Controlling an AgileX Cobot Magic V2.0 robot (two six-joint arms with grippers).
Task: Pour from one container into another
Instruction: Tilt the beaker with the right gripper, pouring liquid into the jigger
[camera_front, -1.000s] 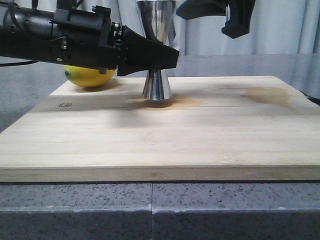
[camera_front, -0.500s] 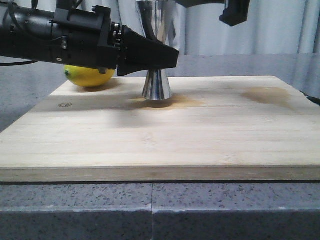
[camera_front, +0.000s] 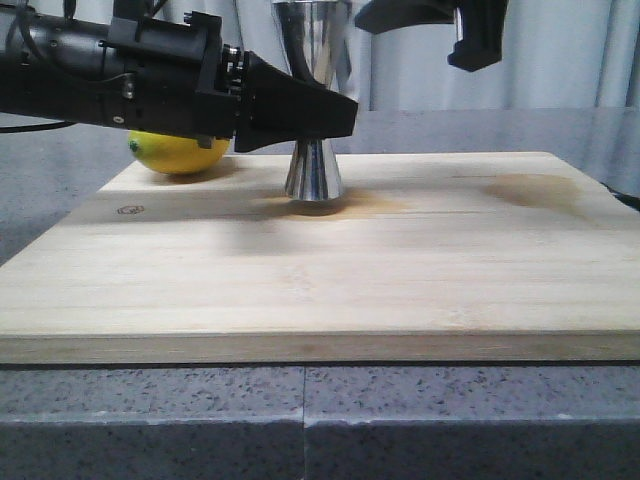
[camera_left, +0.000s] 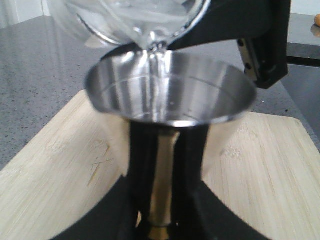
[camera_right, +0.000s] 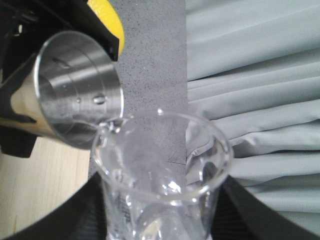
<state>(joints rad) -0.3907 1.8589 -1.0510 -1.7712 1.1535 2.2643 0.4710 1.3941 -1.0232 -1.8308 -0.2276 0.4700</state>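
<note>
Your left hand (camera_front: 335, 118) is pinching the jigger (camera_front: 313, 170) at its narrow waist, one dark finger (camera_left: 142, 165) on each side of the gold band in the left wrist view. In the front view that hand covers the waist, so you see only the lower cone standing on the wooden board (camera_front: 400, 270) and part of the upper cone, whose rim is cut off by the frame edge.

Your right hand (camera_front: 470, 40) is only partly in the front view, above and off to the side of the left hand, and the beaker cannot be made out there. The right wrist view shows the beaker (camera_right: 162, 180) between that hand's dark fingers (camera_right: 250, 210), gripped and tipped, its lip just over the jigger's open rim (camera_right: 80, 90). In the left wrist view a thin clear stream runs from the beaker's lip (camera_left: 150, 42) into the jigger's cup (camera_left: 170, 90).

A lemon (camera_front: 178, 152) lies behind your left hand, mostly hidden. The board rests on a speckled grey desk (camera_front: 300, 420); you cannot read the beaker's printed marks.
</note>
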